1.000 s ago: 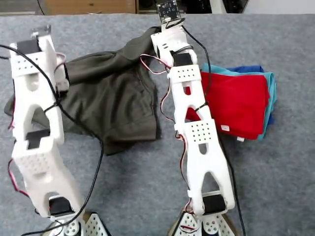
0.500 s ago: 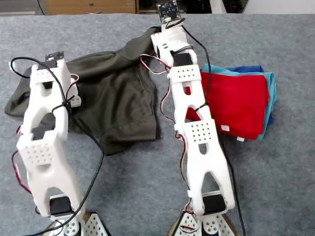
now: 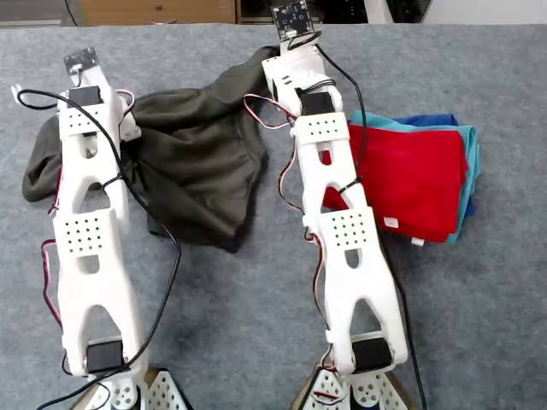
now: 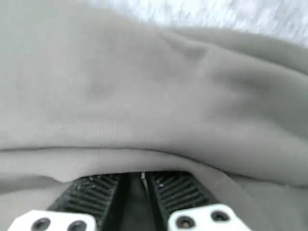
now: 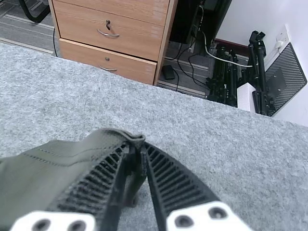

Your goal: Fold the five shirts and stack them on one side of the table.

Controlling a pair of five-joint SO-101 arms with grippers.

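**Operator:** How is the left gripper (image 4: 142,175) set?

**Technician:** It is closed. The ribbed black fingers (image 4: 91,192) are brought almost together, and a fold of the crumpled olive-green fabric shirt (image 3: 205,162) is pinched between them.

**Operator:** And the right gripper (image 5: 139,149)?

**Technician:** It is closed to a thin slit. A hemmed edge of the same olive-green shirt is clamped at the fingertips (image 5: 161,166), at the far side of the grey felt-covered table (image 3: 479,299). A wooden drawer cabinet (image 5: 110,29) is seen on the floor beyond the table edge.

**Operator:** Where is the shirt located?

**Technician:** It is crumpled across the far half of the table. The main body is bunched between the two arms. One corner is drawn up to the right gripper, and a smaller bundle is seen on the outer side of the left arm.

**Operator:** Where are the folded items placed?

**Technician:** A stack is placed at the right side of the table, partly covered by the right arm. A folded red shirt (image 3: 410,179) is laid on top. A teal shirt (image 3: 472,162) and a blue shirt (image 3: 432,120) are visible beneath it at the edges.
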